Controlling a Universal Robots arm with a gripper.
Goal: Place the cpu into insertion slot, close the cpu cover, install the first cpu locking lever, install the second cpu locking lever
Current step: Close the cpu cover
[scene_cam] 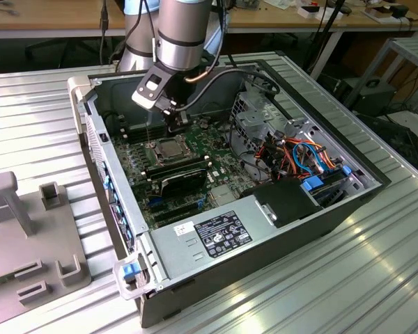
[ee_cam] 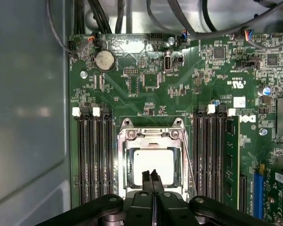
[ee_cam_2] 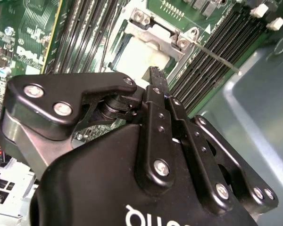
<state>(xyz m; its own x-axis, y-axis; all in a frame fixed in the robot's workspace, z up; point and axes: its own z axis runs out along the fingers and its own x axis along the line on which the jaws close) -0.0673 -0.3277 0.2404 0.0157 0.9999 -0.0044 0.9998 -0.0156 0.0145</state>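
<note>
Claw (ee_cam: 153, 174) — fingers together, empty, tips just above cpu (ee_cam: 153, 157) | cover (ee_cam: 124, 155) down over it | lever (ee_cam_2: 217, 56) appears unlatched — claw likely pinched to push, not grasp.

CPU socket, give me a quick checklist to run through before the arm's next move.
1. cpu seated in the insertion slot: ok, its silver face lies square inside.
2. cpu cover down: ok, it looks flat, framing the chip.
3. First locking lever latched: not ok, a thin rod angles out from the socket.
4. Other lever latched: cannot tell.
5. fingers free: ok, shut together with nothing visibly between them, over the chip's edge.
</note>
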